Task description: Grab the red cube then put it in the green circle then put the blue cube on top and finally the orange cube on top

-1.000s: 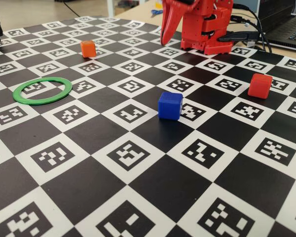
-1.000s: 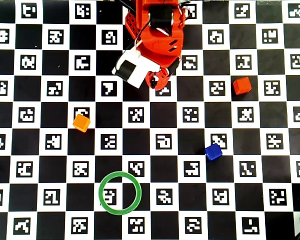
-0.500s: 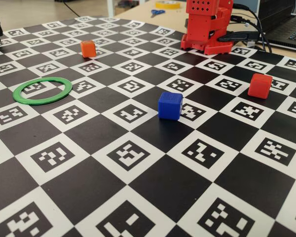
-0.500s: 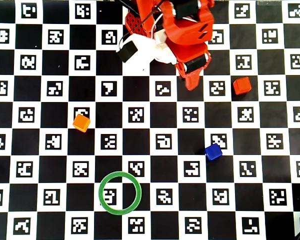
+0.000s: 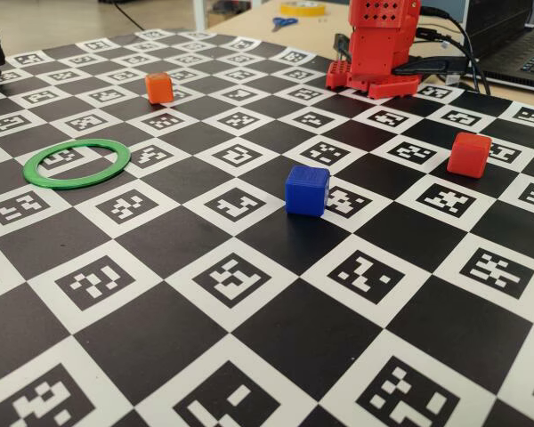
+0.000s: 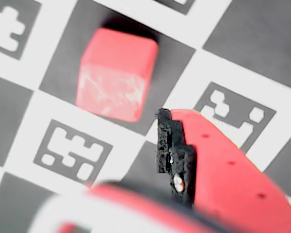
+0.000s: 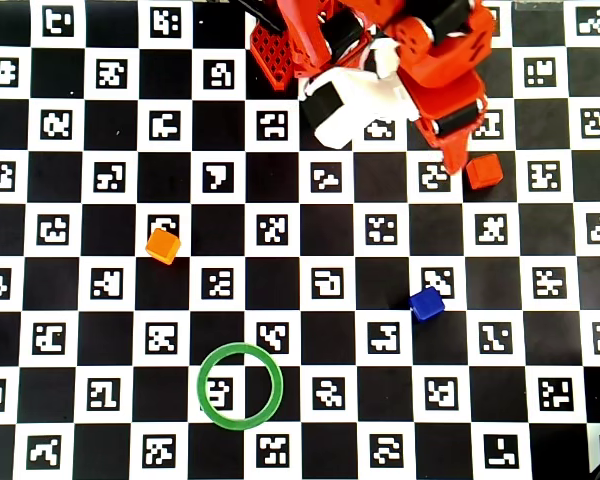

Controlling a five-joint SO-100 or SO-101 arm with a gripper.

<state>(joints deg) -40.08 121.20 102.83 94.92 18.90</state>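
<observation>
Blue cube (image 5: 307,189): sitting nearest the fixed camera, mid-board, untouched and waiting its turn.
Green circle (image 5: 76,164): lying empty at the left in the fixed view; nothing is stacking there yet.
Orange cube (image 5: 158,86): resting farther back on the left, well apart from the ring.
Red cube (image 7: 484,171): standing on the chequered board (image 5: 249,285) at the right in the overhead view, not yet lifted.
Gripper (image 7: 458,165): swinging across from the board's middle over the last second, now arriving just beside the red cube; whether it is spread or closed, I cannot tell.
Wrist view: showing the red cube just ahead of one fingertip (image 6: 172,145), so the first grab is beginning.
</observation>
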